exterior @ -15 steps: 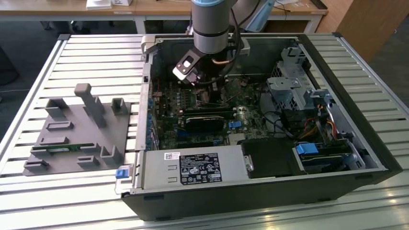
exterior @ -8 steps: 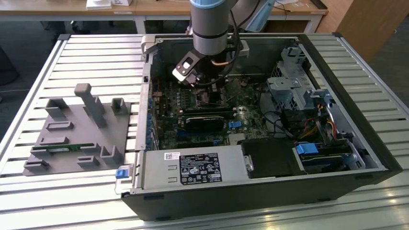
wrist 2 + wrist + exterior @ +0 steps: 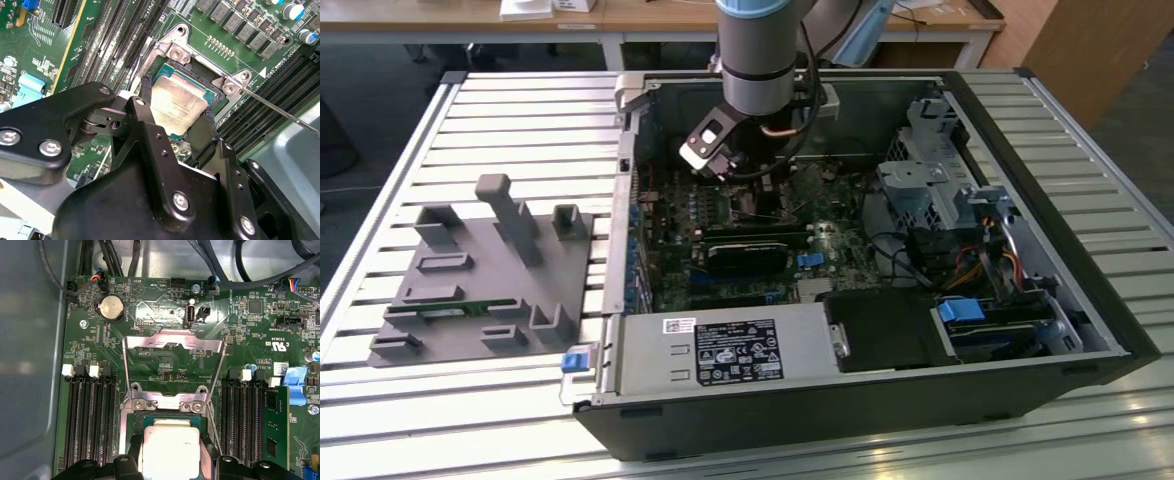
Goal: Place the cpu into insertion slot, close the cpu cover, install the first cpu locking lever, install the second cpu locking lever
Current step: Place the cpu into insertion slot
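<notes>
Black two-finger gripper [image 3: 178, 109] pinching flat square silver-grey cpu [image 3: 176, 99] by opposite edges, chip within silver-rimmed square insertion slot [image 3: 198, 74] on green motherboard [image 3: 45, 65], thin silver-grey metal-frame cpu cover [image 3: 172, 346] flipped open.

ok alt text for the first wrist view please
A pale silver square cpu sits at the dark square insertion slot on a green motherboard, held at two sides by the black gripper. Beyond it the thin silver metal cpu cover frame stands swung open, with long black memory slots on both sides.
</notes>
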You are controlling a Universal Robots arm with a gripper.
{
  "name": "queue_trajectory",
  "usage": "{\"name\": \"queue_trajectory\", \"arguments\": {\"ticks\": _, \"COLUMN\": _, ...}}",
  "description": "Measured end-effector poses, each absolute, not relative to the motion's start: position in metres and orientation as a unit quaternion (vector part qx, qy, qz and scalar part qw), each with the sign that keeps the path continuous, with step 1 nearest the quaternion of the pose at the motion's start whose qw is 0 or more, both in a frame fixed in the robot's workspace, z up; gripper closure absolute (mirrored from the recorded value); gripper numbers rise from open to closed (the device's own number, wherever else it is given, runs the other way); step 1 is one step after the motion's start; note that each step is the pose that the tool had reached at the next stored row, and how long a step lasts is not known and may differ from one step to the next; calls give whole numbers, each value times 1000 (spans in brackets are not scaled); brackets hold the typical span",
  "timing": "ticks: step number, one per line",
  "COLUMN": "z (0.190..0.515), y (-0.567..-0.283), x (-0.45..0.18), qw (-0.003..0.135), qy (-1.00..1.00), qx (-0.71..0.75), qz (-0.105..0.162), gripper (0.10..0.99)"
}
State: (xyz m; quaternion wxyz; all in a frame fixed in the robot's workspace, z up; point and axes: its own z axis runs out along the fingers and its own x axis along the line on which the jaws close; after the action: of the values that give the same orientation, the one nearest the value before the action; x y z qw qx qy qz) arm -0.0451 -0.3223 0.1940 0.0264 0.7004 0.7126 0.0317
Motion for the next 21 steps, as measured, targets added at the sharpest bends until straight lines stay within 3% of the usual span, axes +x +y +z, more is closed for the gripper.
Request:
{"name": "queue_trajectory", "arguments": {"ticks": 7, "z": 194, "y": -322, "x": -45, "qw": 26, "qy": 713, "qx": 700, "qz": 32, "gripper": 537}}
{"name": "queue_trajectory", "arguments": {"ticks": 8, "z": 194, "y": -322, "x": -45, "qw": 26, "qy": 713, "qx": 700, "qz": 32, "gripper": 475}}
{"name": "queue_trajectory", "arguments": {"ticks": 21, "z": 193, "y": -318, "x": -45, "qw": 26, "qy": 713, "qx": 700, "qz": 32, "gripper": 475}}
